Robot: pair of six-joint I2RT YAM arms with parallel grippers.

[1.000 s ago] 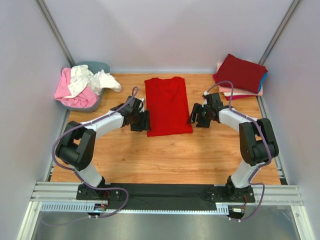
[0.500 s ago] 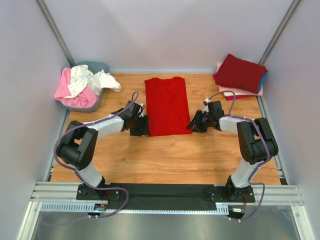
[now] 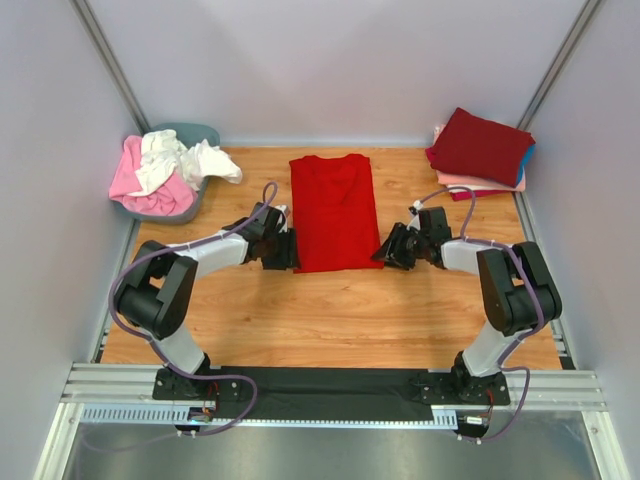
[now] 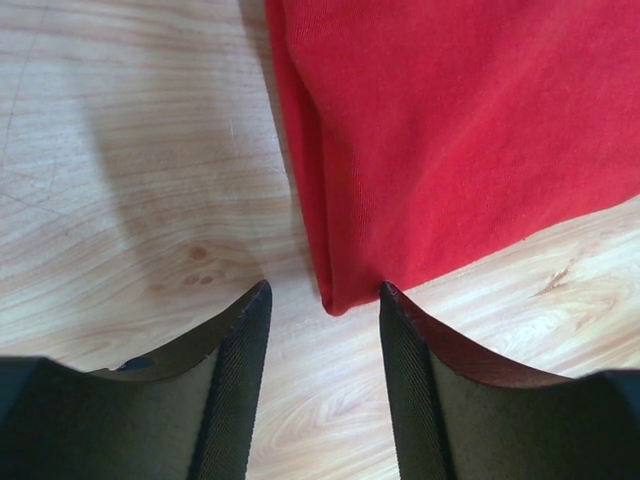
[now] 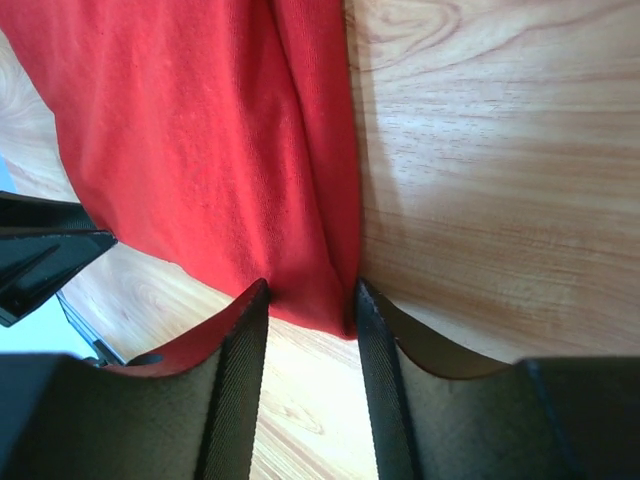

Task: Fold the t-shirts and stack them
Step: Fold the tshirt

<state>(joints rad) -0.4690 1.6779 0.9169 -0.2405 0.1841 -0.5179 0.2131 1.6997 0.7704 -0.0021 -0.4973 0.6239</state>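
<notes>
A bright red t-shirt (image 3: 335, 210) lies flat on the wooden table, folded into a long strip. My left gripper (image 3: 287, 250) is open and low at the shirt's near left corner (image 4: 340, 290), which sits just ahead of the gap between the fingers. My right gripper (image 3: 385, 250) is open at the near right corner (image 5: 320, 300), which lies between its fingertips. A folded stack with a dark red t-shirt (image 3: 482, 145) on top, over pink, white and blue ones, sits at the back right.
A grey tub (image 3: 195, 133) at the back left holds crumpled pink (image 3: 150, 190) and white (image 3: 185, 155) shirts spilling over its rim. White walls enclose the table on three sides. A black strip runs along the near edge.
Both grippers have come down and in toward the near corners of the bright red shirt. The right one moved furthest, left and nearer. The shirt has not moved.
</notes>
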